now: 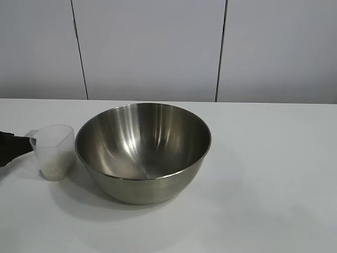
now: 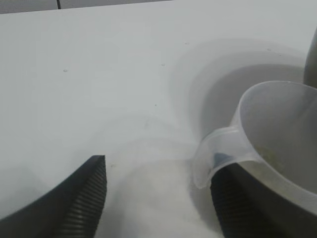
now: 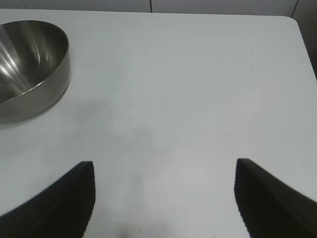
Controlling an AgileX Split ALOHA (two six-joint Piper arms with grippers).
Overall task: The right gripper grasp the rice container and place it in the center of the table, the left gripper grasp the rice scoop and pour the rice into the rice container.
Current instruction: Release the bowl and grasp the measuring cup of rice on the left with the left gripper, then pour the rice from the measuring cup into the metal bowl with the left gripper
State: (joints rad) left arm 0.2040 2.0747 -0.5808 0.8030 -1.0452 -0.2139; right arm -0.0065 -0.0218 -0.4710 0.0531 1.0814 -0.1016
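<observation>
Exterior view: shiny round steel rice container (image 1: 143,150), tapered translucent rice scoop (image 1: 53,151).

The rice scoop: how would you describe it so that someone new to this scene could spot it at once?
Find the rice container, the wide steel bowl in the middle of the white table. Right beside it, on the exterior view's left, stands the rice scoop. Unlike the shiny bowl, it is a small translucent plastic cup with a tab handle and a little rice at the bottom.

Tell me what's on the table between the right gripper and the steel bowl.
Nothing: the right wrist view shows bare table from the right gripper to the rice container.
</observation>
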